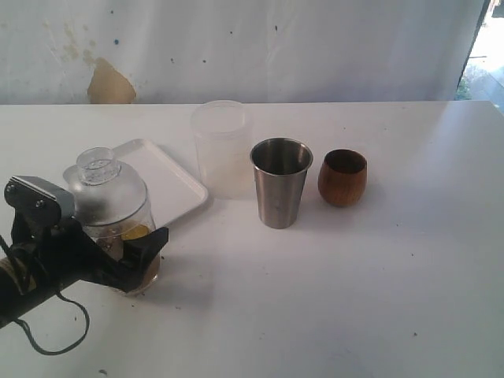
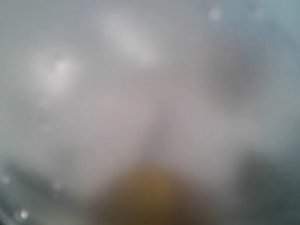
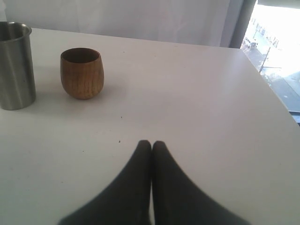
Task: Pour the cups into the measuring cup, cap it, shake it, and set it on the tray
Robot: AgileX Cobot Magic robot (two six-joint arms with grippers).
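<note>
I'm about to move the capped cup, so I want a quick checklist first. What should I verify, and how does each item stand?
1. Cap seated on the measuring cup: ok.
2. Left gripper firmly holding it: cannot tell; the jaws stand wide on either side.
3. Tray has bare room: ok.
4. Steel tumbler and wooden cup upright, apart from the tray: ok.
5. Right gripper shut, holding nothing: ok.

Makeshift lab: stained wall (image 1: 110,83), white table (image 1: 354,276)

Brushed steel tumbler (image 1: 280,185), grained wooden cup (image 1: 342,179), clear measuring cup (image 1: 109,203), frosted plastic cylinder (image 1: 220,150), glossy white tray (image 1: 167,183), smooth table (image 1: 354,299).
</note>
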